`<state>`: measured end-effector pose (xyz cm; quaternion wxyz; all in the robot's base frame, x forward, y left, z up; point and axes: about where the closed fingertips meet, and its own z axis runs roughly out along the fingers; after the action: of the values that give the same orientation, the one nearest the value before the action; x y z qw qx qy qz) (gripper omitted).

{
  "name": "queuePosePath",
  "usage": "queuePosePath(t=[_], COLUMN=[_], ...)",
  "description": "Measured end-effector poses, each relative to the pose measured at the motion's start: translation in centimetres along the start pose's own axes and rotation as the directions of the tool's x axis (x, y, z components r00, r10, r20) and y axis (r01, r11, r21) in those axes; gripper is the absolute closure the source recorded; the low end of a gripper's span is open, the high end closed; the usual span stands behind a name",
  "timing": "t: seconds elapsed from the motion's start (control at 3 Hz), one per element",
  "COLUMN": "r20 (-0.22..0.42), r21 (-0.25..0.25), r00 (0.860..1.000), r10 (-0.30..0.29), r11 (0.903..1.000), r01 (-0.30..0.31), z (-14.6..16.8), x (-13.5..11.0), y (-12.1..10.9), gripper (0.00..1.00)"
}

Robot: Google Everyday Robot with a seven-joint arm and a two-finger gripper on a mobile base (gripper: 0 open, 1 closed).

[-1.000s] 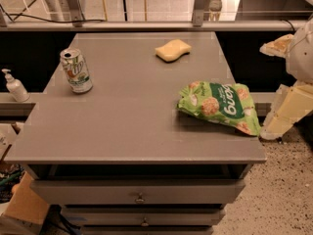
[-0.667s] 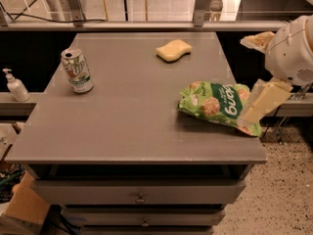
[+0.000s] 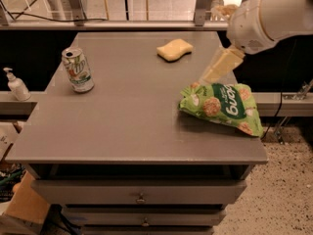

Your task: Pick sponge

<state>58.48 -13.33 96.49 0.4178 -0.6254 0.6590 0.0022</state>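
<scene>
Over a grey worktop (image 3: 127,116), a wide-open hand (image 3: 212,43) right of the sponge (image 3: 174,49).

Biggest is the worktop, with drawers (image 3: 142,192) under it. The white arm (image 3: 274,16) reaches in from the upper right, and its hand is spread wide and holds nothing (the lower pale pad (image 3: 222,65) slants down just above the snack bag). That green snack bag (image 3: 222,106) lies flat near the right edge. A soda can (image 3: 78,70) stands upright at the left. The sponge lies flat near the far edge, apart from the hand. A soap bottle (image 3: 17,84) stands on a ledge off the left.
</scene>
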Motion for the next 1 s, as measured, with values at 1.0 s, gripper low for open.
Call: queuePosePath(t=[1.0], r20=[-0.078], r21=[-0.016], r00=[0.992], r10=[0.1], r11=[0.9948], r01=[-0.101], z=[12.4], x=[1.8], y=[-7.7], gripper=[0.0])
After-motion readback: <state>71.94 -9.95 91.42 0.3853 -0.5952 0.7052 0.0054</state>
